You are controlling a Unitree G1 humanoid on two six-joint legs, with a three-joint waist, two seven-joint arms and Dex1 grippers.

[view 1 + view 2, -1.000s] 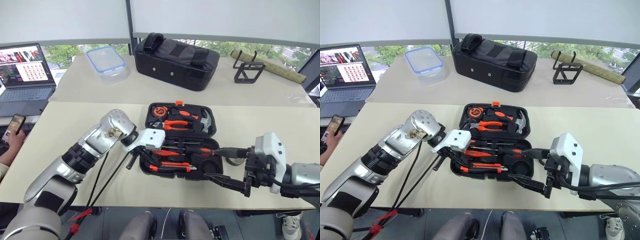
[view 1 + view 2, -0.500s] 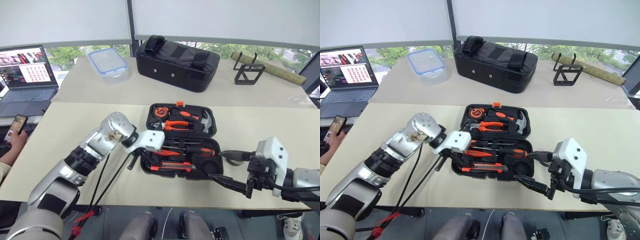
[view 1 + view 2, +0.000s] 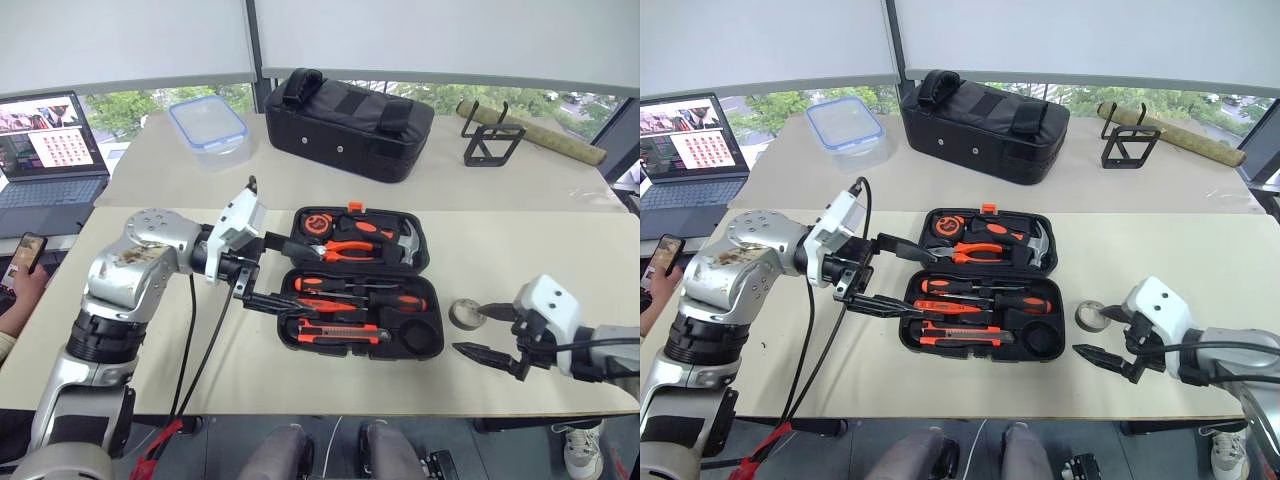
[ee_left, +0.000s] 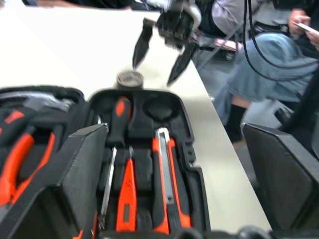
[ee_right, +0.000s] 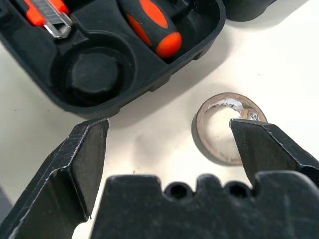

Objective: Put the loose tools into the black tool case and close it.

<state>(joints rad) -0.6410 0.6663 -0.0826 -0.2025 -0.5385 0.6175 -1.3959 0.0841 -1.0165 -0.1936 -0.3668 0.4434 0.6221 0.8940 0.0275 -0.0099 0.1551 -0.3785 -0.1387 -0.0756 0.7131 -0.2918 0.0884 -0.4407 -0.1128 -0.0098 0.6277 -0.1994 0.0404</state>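
The black tool case [image 3: 440,318] lies open in the middle of the table. Two black-and-orange screwdrivers [image 3: 352,285] and the orange utility knife [image 3: 340,333] lie in slots of its near half, whose round slot [image 5: 92,69] is empty. My left gripper [image 3: 300,278] hovers open over the case's left end, nothing between its fingers [image 4: 75,189]. The small tape roll [image 3: 463,313] lies on the table just right of the case. My right gripper [image 3: 468,330] is open low beside it, with one fingertip [image 5: 269,149] at the roll [image 5: 229,127].
Pliers [image 3: 350,250], a hammer [image 3: 405,240] and a tape measure [image 3: 320,222] fill the case's far half. On the back table stand a black fabric bag [image 3: 350,110], a plastic box [image 3: 210,120] and a wire stand [image 3: 495,135]. A laptop [image 3: 50,150] sits far left.
My left gripper has opened, risen off the case's left end and turned level. My right gripper has swung right and down to the tape roll, still open.
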